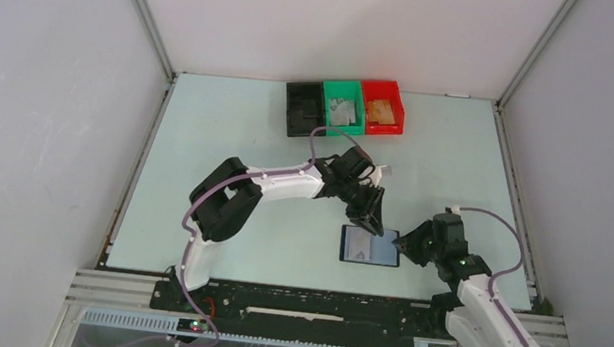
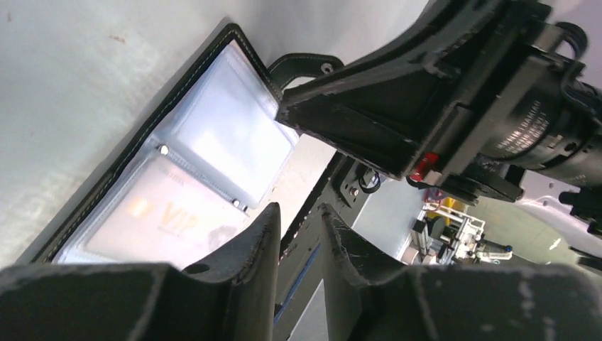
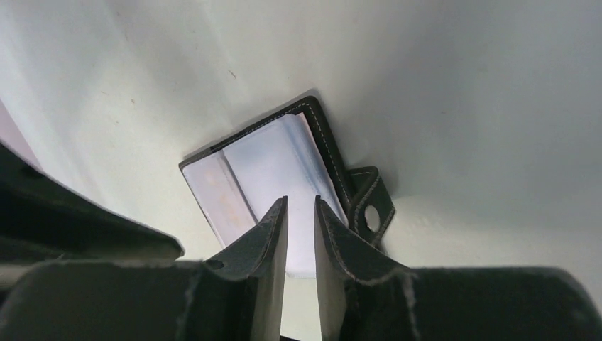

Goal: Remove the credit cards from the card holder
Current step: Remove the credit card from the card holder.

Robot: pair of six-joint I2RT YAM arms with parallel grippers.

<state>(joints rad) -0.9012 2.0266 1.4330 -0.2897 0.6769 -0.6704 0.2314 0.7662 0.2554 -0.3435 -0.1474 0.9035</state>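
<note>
The black card holder (image 1: 346, 244) lies open on the table, its clear sleeves facing up. A pale card marked VIP (image 2: 163, 220) sits in one sleeve, and the other sleeve (image 2: 227, 135) looks blank. The strap tab (image 3: 369, 206) sticks out on the right side. My left gripper (image 1: 372, 224) hovers at the holder's far edge, jaws a narrow gap apart with nothing between them (image 2: 298, 207). My right gripper (image 1: 401, 245) is at the holder's right edge, tips over the sleeve page (image 3: 301, 200), jaws a narrow gap apart.
Three small bins stand at the back: a black bin (image 1: 304, 109), a green bin (image 1: 343, 109) with grey cards, and a red bin (image 1: 382, 108) with orange-tan cards. Grey walls enclose the table on the left, back and right.
</note>
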